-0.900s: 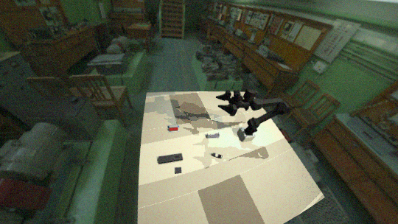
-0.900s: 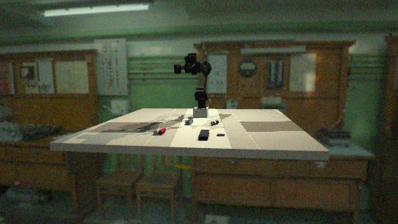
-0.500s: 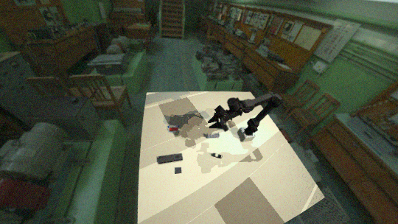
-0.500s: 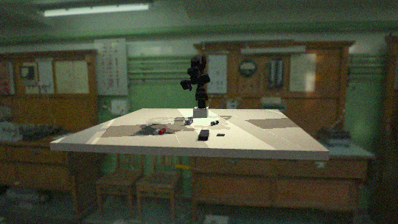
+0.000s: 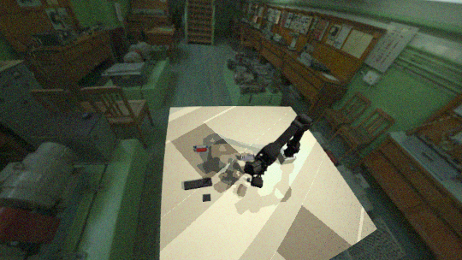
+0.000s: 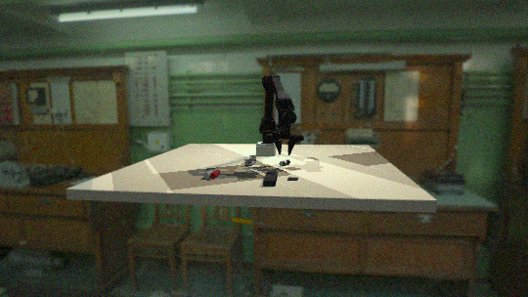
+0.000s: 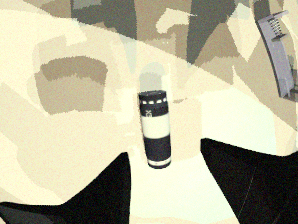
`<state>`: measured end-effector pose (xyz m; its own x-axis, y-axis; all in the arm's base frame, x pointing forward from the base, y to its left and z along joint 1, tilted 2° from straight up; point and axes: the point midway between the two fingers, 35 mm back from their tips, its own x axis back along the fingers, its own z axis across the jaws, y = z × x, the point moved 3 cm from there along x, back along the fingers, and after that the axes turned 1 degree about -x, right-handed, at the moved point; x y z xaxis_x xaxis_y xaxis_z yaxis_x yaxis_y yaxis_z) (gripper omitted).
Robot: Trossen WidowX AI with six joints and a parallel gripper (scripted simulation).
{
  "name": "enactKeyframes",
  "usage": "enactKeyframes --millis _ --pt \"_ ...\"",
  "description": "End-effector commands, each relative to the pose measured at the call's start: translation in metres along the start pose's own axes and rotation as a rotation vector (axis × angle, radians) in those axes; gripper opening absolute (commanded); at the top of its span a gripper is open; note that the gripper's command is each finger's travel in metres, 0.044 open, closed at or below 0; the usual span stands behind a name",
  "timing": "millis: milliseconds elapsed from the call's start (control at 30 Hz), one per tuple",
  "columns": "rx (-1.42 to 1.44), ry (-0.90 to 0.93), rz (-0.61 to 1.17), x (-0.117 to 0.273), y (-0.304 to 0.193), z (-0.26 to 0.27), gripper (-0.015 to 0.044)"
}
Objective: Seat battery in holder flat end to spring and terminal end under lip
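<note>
Two fingers spread above battery [image 7: 154, 129]; holder [image 7: 276, 39] shown only by wrist view

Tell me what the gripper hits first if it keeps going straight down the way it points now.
Most likely the battery. The gripper points down at the table, fingers apart and holding nothing, with the battery lying just ahead of the gap between them. How far above it they stand is hard to judge.

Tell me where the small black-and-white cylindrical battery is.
Wrist view: the black-and-white cylindrical battery lies on the table, centred just ahead of the open gripper, untouched.
</note>
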<state>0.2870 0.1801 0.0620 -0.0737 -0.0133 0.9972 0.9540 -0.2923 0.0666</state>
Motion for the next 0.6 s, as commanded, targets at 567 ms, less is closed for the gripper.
enactKeyframes --millis 567 --pt "-0.025 -0.023 0.012 -0.025 0.0 0.002 0.0242"
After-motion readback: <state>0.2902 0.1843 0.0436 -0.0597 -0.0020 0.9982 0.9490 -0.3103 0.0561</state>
